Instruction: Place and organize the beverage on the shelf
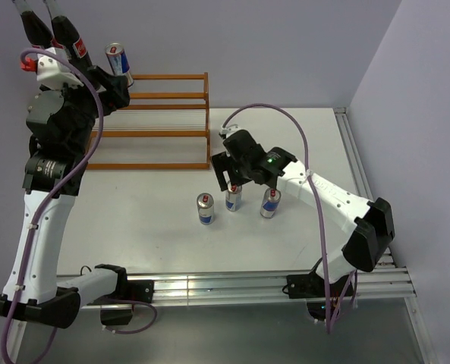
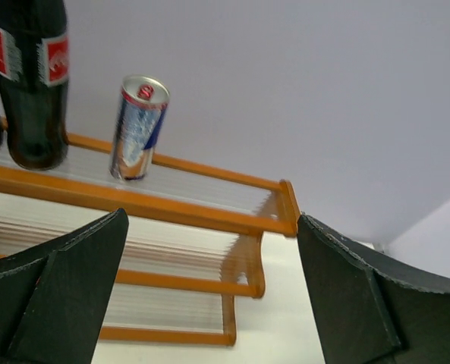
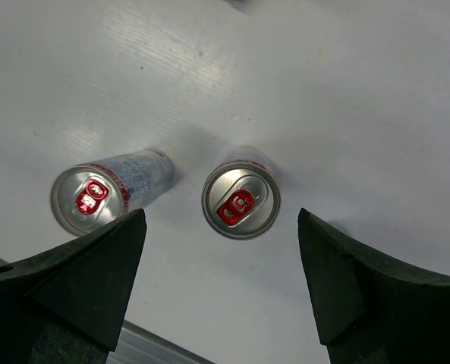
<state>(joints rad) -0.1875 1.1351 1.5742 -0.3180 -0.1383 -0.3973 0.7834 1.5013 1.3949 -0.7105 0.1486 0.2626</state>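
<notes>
My left jaws stand wide apart with nothing between them, held high by the left end of the shelf (image 1: 168, 76) and looking across its top tier. On that tier two cola bottles (image 2: 31, 83) stand upright at the left. The shelf can (image 2: 139, 129) stands upright just to their right, apart from them.

Three more cans stand upright on the tabletop (image 1: 133, 220), in a loose row on the near side of the shelf, off its right end. They are the left can (image 1: 206, 209), the middle can (image 1: 233, 199) and the right can (image 1: 269, 203), and none touches another.

My right jaws are open and hang over the middle can. In my right wrist view its silver top with the red tab sits between the two pads, with bare tabletop showing on either side, so I am not gripping it. A second can shows in that view, just beyond one pad and outside the jaws. I cannot tell from there which neighbour it is.
</notes>
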